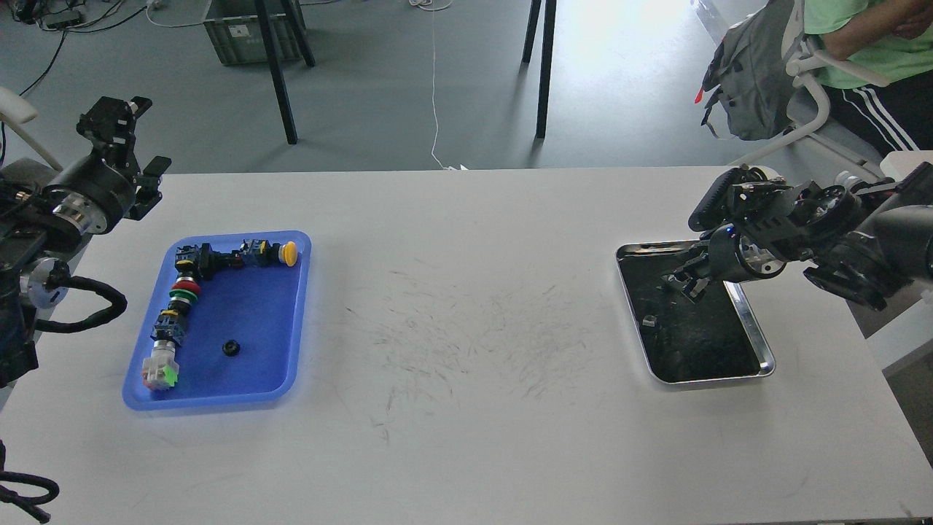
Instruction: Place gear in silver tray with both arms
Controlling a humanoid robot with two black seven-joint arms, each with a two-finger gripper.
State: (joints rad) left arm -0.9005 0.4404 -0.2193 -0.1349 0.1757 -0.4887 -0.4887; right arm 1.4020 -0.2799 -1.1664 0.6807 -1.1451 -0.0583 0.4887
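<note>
right gripper [689, 281] hovering over silver tray [751, 321] at its 12 o'clock end, fingers too dark to tell parted or clenched | small grey reflection on tray floor at 7 o'clock of gripper | left gripper [124, 135] idling, spread, grasping nothing, at 11 o'clock of blue tray [291, 321] | risk: arm clipping tray rim, shifting it | no readable writing

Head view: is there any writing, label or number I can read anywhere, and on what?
None can be read.
Grey crate on the floor: a small pale label, too blurred to read.
Push buttons in the blue tray: no legible marks.
Silver tray and both arms: no visible text.
</note>
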